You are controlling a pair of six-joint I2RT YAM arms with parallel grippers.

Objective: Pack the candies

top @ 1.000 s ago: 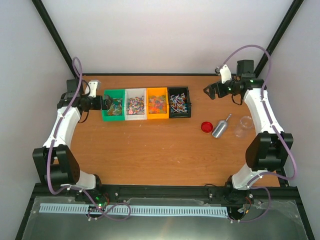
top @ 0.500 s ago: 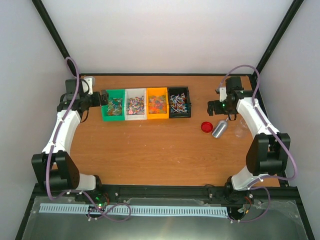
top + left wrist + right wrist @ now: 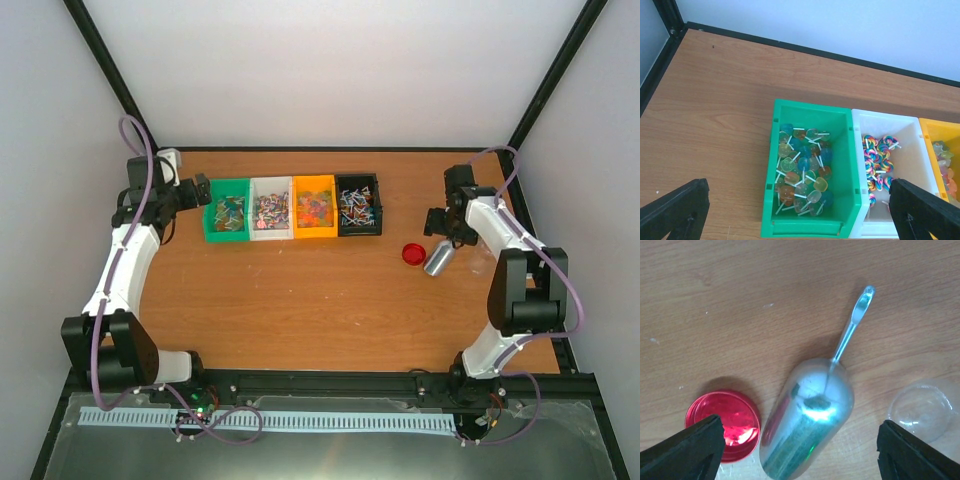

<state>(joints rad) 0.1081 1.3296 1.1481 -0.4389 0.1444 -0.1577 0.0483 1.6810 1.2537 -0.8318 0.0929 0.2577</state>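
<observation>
While the small mixed-colour candies (image 3: pixel 802 167) lay in the green plastic bin (image 3: pixel 812 106) just ahead of the left tool (image 3: pixel 200 192), jaws apart | right tool (image 3: pixel 800 450), jaws apart, hung over the silver metal scoop (image 3: pixel 807 425) | left arm nearer the candies.

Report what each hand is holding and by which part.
Nothing is held. The left hand is open above the green bin; the right hand is open over the metal scoop, not touching it.

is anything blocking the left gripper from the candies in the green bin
Nothing visible does. The left gripper is open and faces the green bin, which has no lid, and its candies lie uncovered.
</observation>
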